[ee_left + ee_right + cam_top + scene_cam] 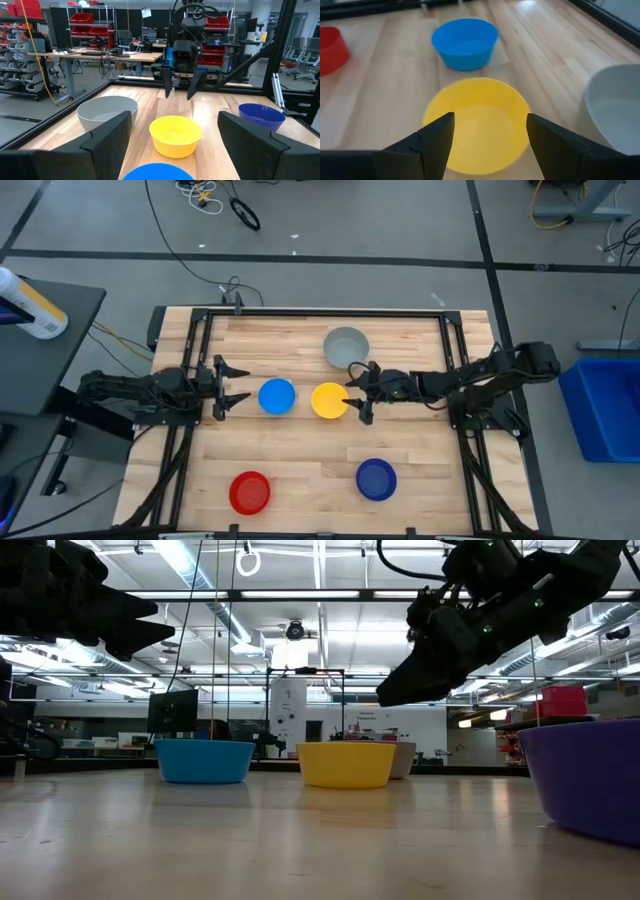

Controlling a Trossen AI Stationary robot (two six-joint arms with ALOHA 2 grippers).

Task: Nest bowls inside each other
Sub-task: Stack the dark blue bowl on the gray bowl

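Five bowls stand upright on the wooden table [300, 470]: grey [346, 346] at the far middle, light blue [277, 396] and yellow [329, 401] side by side at the centre, red [250, 492] and dark blue [375, 479] near the front edge. My right gripper [357, 394] is open and hangs just right of the yellow bowl [477, 122], above its rim, slanting down toward it and touching nothing. My left gripper [232, 384] is open at the table's left, level, just left of the light blue bowl [157, 171].
A black metal frame [320, 314] runs round the table's edges. Open wood lies between the two front bowls and between the front bowls and the centre pair. A blue bin [605, 405] stands on the floor to the right of the table.
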